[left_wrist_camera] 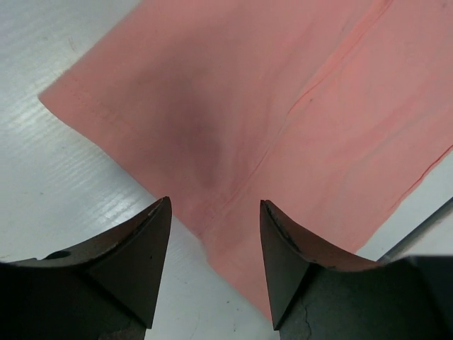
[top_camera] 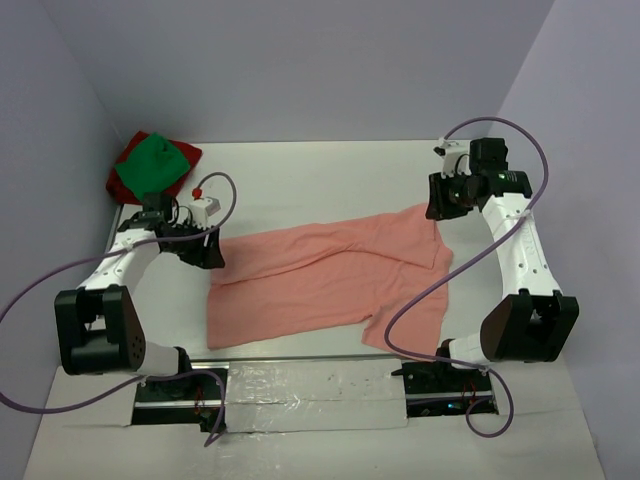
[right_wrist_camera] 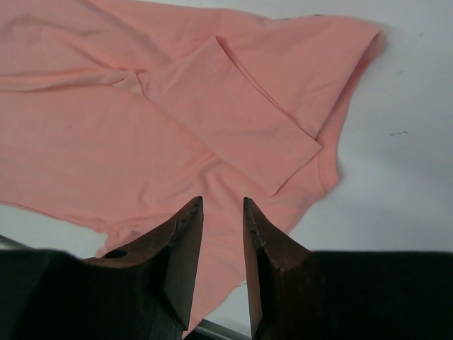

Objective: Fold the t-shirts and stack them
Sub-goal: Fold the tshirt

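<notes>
The large salmon-pink t-shirt (top_camera: pixel 330 275) lies spread and partly folded across the middle of the white table. A bright green t-shirt (top_camera: pixel 152 165) sits bunched on a dark red one (top_camera: pixel 122 170) at the back left corner. My left gripper (top_camera: pixel 212 252) is over the pink shirt's left edge, open and empty; in the left wrist view (left_wrist_camera: pixel 214 205) the cloth (left_wrist_camera: pixel 283 106) lies beneath the jaws. My right gripper (top_camera: pixel 437 205) is over the shirt's far right corner, jaws narrowly apart and empty; the right wrist view (right_wrist_camera: pixel 222 200) shows the pink cloth (right_wrist_camera: pixel 106 142) with a folded sleeve (right_wrist_camera: pixel 226 113) below.
Purple cables (top_camera: pixel 420 300) loop from both arms, and the right one crosses the shirt's right part. A silver taped strip (top_camera: pixel 310 390) runs along the near edge between the arm bases. Walls close in at the left, back and right.
</notes>
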You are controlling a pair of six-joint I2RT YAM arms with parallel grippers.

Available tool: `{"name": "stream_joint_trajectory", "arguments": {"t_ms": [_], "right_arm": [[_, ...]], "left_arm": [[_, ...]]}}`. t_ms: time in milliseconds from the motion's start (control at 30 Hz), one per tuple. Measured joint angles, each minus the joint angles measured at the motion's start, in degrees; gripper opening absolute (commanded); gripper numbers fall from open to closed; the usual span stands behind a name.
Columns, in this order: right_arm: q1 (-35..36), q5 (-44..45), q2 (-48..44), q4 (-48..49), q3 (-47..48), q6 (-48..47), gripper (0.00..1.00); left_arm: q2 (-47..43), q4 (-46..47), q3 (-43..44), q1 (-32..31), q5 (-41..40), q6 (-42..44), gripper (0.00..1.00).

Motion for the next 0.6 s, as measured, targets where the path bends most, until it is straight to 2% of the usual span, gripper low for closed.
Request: {"name": "stream_joint_trajectory", "arguments": {"t_ms": [200,367,600], "right_arm": [[-0.04,0.0,-0.07,0.33,-0.76,-0.79,0.37],[-0.04,-0.31,1.31,3.91,-3.65,-0.59,0.37],[-0.02,-1.79,12.96,5.84,-3.26,-0.31,0.36]], "left_arm": [[-0.24,0.07,3.34,0.07,0.52,-0.07,0.61],[0.09,5.11,3.78,0.11,0.63,-4.46,0.6],[5.66,9.09,8.04,0.11,4.09,-8.5,0.58]]}}
